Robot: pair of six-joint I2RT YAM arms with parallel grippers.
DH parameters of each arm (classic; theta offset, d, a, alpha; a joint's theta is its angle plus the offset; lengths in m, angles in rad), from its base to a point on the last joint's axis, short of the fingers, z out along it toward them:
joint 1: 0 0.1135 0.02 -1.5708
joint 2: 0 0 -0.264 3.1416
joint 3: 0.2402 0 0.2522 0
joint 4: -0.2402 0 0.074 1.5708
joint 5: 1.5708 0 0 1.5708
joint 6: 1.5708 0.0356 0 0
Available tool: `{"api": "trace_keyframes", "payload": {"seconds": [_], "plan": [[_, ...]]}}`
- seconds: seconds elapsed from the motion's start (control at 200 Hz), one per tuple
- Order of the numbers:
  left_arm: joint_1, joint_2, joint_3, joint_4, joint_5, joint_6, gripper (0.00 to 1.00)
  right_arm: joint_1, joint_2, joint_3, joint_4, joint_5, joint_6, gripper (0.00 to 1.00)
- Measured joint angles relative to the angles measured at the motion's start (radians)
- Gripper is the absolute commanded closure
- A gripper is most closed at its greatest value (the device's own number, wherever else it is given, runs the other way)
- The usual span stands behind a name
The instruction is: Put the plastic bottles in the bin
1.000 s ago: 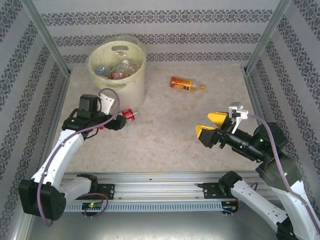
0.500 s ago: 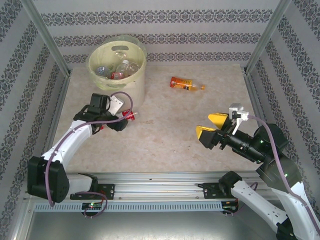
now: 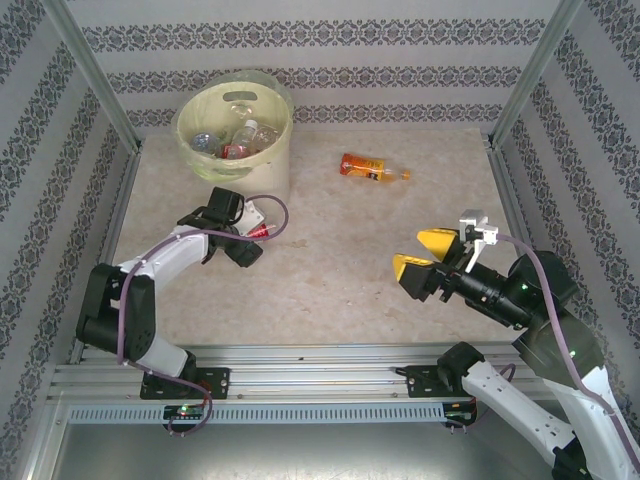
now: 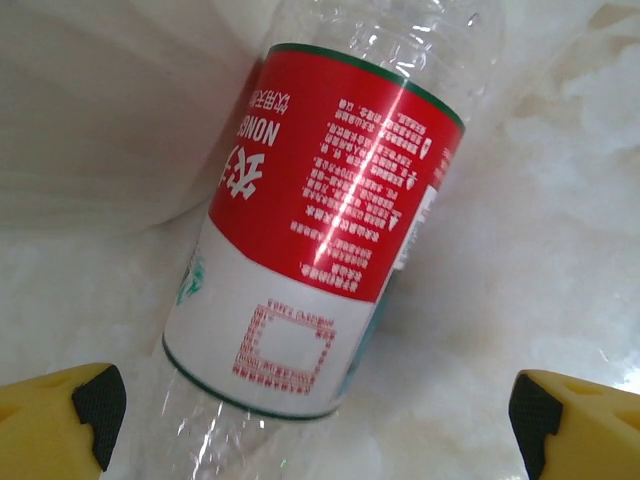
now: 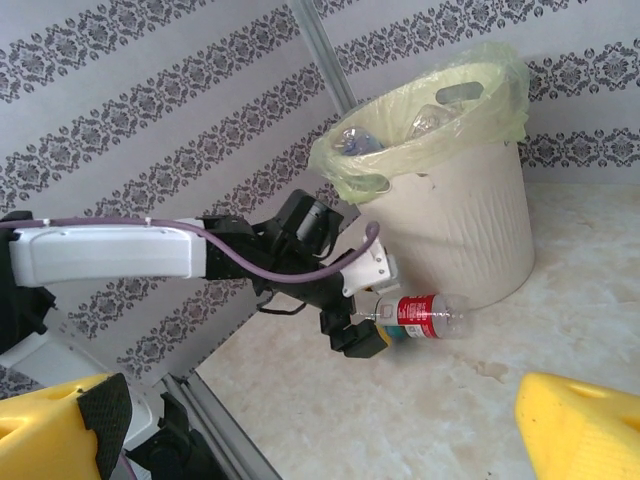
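Closing in: your left gripper (image 4: 320,415) has come down over last second, jaws spread wide, nothing gripped. Clear plastic bottle with red label (image 4: 330,250) lies between its fingertips, just beside pale-yellow round plastic bin (image 3: 275,175). Pinch looks next. Your right gripper (image 3: 424,260) spread, empty; orange-labelled clear bottle (image 3: 372,167) well beyond it.

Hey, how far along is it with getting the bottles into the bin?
Done: several bottles lie inside the bin. In hand: the left gripper is open with its jaws either side of the red-label bottle, which lies on the table beside the bin, not yet gripped. Left: that bottle and the orange bottle lying farther right on the table; the right gripper is open and empty.
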Motion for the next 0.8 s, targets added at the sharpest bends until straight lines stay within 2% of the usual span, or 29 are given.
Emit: {"api": "trace_keyframes", "payload": {"seconds": [0.345, 0.799], "plan": [[-0.042, 0.089, 0.002, 0.090, -0.136, 0.040, 0.00, 0.000, -0.002, -0.001, 0.000, 0.000, -0.002, 0.02], [-0.088, 0.149, 0.043, 0.014, -0.129, -0.003, 0.07, 0.000, -0.018, -0.008, -0.008, 0.015, -0.002, 0.02]]}}
